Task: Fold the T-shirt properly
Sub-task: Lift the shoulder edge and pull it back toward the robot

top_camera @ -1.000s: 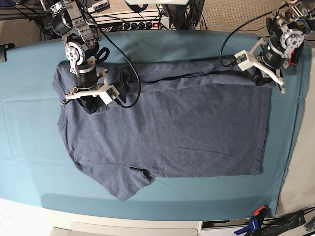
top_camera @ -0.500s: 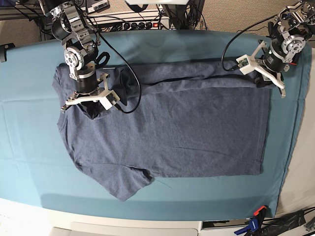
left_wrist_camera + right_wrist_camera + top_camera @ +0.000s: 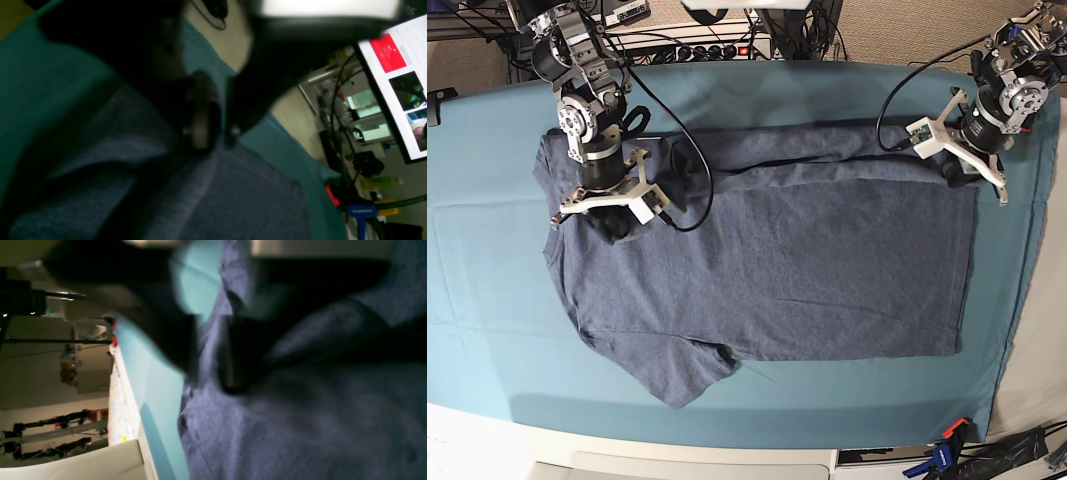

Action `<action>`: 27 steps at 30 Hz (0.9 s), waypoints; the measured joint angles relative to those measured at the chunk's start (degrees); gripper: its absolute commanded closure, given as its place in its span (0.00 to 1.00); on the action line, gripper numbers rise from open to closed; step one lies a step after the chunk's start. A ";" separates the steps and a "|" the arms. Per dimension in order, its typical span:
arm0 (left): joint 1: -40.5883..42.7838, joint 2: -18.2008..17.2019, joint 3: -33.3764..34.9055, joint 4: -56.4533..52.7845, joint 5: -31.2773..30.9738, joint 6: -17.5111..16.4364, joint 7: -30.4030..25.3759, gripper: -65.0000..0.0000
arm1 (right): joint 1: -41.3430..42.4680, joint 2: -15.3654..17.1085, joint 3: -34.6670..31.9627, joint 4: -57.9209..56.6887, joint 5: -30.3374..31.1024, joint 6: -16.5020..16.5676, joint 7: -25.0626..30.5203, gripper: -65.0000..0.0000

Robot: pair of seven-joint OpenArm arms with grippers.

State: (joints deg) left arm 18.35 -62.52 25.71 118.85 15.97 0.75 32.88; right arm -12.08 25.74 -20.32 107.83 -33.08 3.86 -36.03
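My right gripper (image 3: 613, 222) and left gripper (image 3: 962, 168), both parted over the T-shirt (image 3: 807, 270), should lift straight up without dragging the folded edge.

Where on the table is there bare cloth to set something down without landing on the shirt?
The widest bare teal cloth lies left of the T-shirt. A strip runs along the near edge below the hem and sleeve, and a narrower one lies right of the shirt. The far edge is crowded: the right claw and left claw sit there with their cables.
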 measured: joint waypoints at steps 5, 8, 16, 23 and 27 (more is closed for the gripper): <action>0.00 -0.02 0.00 0.00 0.48 0.04 -0.02 0.61 | 0.00 0.07 0.02 -0.11 -1.62 -8.59 0.11 0.60; 0.02 -0.02 0.00 0.00 1.42 2.23 0.00 0.61 | -0.02 0.09 0.02 -0.11 -3.08 -8.85 -1.09 0.60; 0.11 -0.02 -0.02 0.00 4.35 3.10 3.91 0.61 | -2.51 2.27 0.00 3.39 -5.81 -5.46 -5.27 0.60; 6.38 -0.02 -0.02 3.65 3.96 0.24 7.39 0.61 | -18.29 14.16 0.07 18.32 -6.19 0.63 -8.50 0.60; 12.63 -0.02 0.04 7.13 3.91 -0.07 7.21 0.61 | -27.61 19.26 0.07 20.41 -6.03 3.72 -9.44 0.60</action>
State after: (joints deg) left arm 30.98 -62.54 25.76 125.97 19.88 0.69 40.10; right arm -39.68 44.99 -20.25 128.25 -39.11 7.57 -45.47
